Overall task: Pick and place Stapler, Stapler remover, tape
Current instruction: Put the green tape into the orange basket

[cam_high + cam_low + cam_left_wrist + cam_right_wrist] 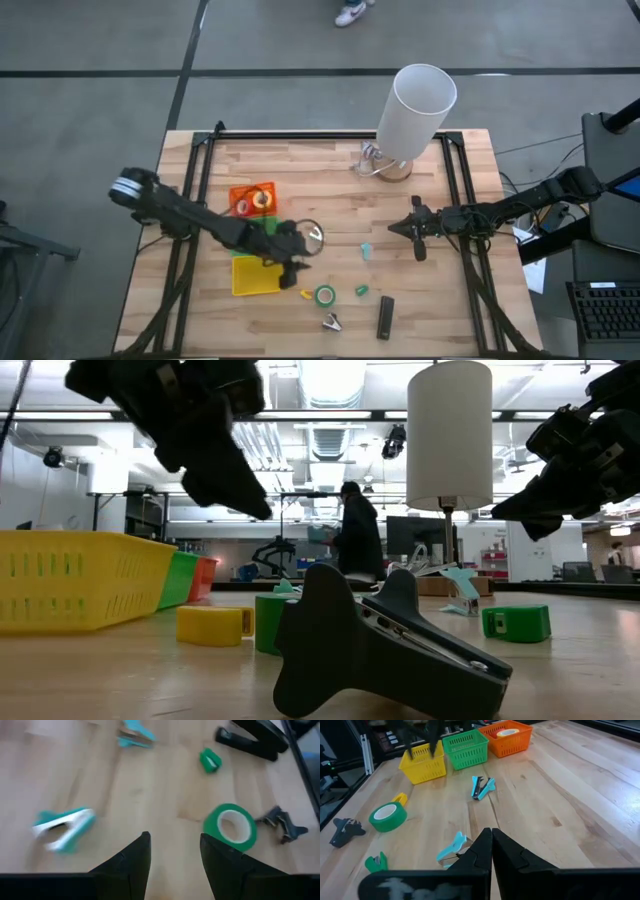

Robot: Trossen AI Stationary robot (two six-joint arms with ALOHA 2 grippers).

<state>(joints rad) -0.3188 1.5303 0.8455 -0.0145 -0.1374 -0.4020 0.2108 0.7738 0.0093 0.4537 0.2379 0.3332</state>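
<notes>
The black stapler (385, 317) lies flat near the table's near edge, also seen in the left wrist view as the stapler (248, 741). A green tape roll (325, 295) lies flat left of it; in the left wrist view the roll (231, 826) lies just beyond one fingertip. Tape rolls (254, 200) sit in the orange tray. Teal staple removers (482, 786) (452, 847) and a dark claw remover (390, 650) lie on the wood. My left gripper (297, 262) (172, 855) hovers open beside the yellow tray. My right gripper (392, 230) (491, 832) is shut, raised over the table's right half.
An orange tray (238, 190), a green tray (465, 747) and a yellow tray (255, 275) stand in a row on the left half. A white lamp (415, 105) stands at the far edge. Small green (362, 290) and yellow (306, 294) bits lie near the tape.
</notes>
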